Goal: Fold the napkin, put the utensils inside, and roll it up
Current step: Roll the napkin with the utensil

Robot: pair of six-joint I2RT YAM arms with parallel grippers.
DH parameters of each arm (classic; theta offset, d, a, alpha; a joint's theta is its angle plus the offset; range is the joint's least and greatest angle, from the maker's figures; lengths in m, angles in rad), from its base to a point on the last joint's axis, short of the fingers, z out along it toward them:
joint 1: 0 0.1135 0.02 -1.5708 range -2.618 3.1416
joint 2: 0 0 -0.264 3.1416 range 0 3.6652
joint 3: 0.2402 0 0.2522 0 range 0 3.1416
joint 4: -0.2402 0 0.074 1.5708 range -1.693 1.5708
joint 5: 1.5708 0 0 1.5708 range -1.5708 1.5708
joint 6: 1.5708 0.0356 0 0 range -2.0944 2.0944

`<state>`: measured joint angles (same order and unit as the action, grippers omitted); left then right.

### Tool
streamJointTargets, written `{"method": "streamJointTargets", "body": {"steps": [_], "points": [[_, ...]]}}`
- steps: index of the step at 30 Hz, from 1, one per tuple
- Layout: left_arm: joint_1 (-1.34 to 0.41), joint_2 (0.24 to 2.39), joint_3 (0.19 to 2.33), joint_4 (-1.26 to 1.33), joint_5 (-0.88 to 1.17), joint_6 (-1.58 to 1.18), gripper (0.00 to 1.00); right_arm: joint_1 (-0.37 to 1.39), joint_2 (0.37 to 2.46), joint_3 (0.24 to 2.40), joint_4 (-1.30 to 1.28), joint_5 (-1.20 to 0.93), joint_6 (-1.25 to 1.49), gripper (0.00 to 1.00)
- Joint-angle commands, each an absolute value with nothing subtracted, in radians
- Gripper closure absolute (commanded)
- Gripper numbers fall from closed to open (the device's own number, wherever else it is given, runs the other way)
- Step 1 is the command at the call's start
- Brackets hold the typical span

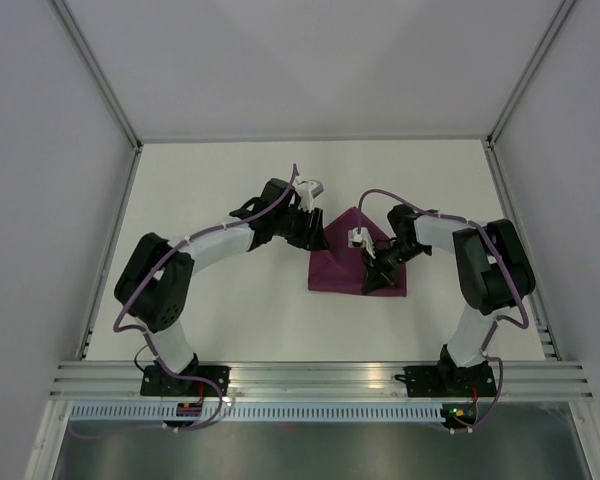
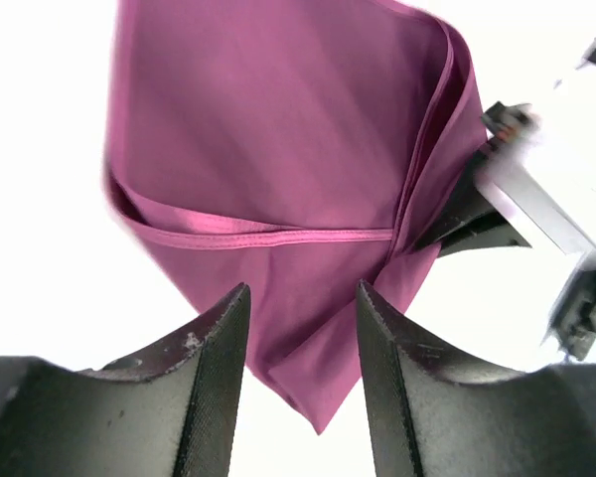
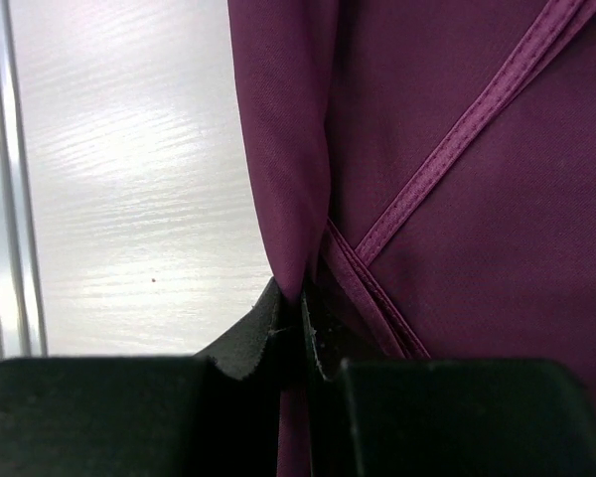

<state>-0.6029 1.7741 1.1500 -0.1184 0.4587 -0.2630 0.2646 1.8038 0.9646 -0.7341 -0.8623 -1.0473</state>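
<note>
The purple-maroon napkin (image 1: pixel 342 262) lies folded in layers at the table's middle, with hemmed edges showing in the left wrist view (image 2: pixel 278 179) and the right wrist view (image 3: pixel 477 199). My left gripper (image 1: pixel 318 233) is open at the napkin's left corner; that corner lies on the table below its fingers (image 2: pixel 300 328). My right gripper (image 1: pixel 373 272) is shut on a fold of the napkin's right part (image 3: pixel 300 298), with cloth running between its pads. No utensils are in view.
White table (image 1: pixel 210 190) with a metal rail at the right edge (image 1: pixel 520 250) and the near edge (image 1: pixel 320 375). Grey walls enclose the table on three sides. The right arm's wrist shows at the right of the left wrist view (image 2: pixel 556 189).
</note>
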Motion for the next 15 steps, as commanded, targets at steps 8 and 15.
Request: {"method": "streamJointTargets", "body": {"steps": [8,15], "points": [[-0.819,1.589,1.034,0.014,0.063,0.079,0.44,0.199,2.043,1.107,-0.977,-0.839,-1.170,0.93],[-1.043,1.661,1.005,0.092,-0.084,0.316,0.41,0.192,2.097,1.157,-1.005,-0.839,-1.152,0.93]]}}
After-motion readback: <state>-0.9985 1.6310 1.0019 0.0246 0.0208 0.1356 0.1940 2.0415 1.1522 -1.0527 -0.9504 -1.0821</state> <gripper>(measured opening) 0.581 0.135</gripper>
